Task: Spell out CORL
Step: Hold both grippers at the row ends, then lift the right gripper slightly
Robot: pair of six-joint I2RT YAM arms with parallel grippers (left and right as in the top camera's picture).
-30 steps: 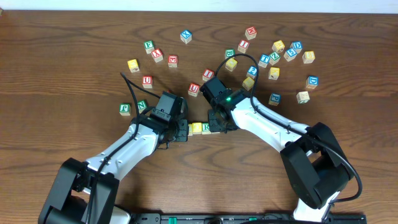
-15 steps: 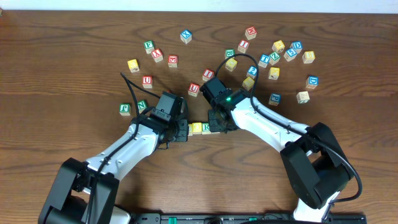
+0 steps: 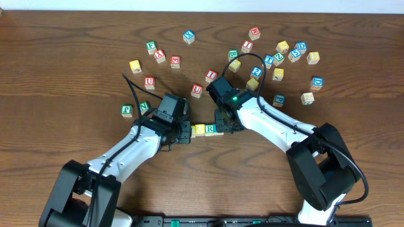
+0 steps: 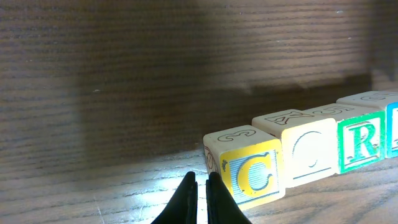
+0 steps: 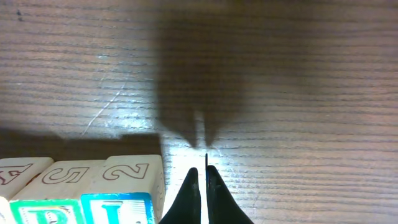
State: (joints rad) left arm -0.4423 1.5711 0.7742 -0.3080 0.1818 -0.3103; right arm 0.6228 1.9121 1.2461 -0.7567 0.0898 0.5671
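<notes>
A row of letter blocks lies near the table's middle. In the left wrist view it reads yellow C (image 4: 252, 174), O (image 4: 309, 151), green R (image 4: 361, 138), then a blue-edged block at the frame's edge. The right wrist view shows the blue L block (image 5: 123, 190) beside the green R block (image 5: 43, 208). Overhead, the O block (image 3: 199, 130) and R block (image 3: 211, 129) show between the arms. My left gripper (image 4: 201, 180) is shut and empty just left of the C. My right gripper (image 5: 200, 171) is shut and empty just right of the L.
Many loose letter blocks are scattered across the far half of the table, such as a red U block (image 3: 197, 91), a yellow block (image 3: 135, 65) and a blue block (image 3: 279, 100). A green block (image 3: 127, 111) lies left of my left arm.
My right gripper has shifted slightly to the right, uncovering more of the R block. The left arm has not moved.
</notes>
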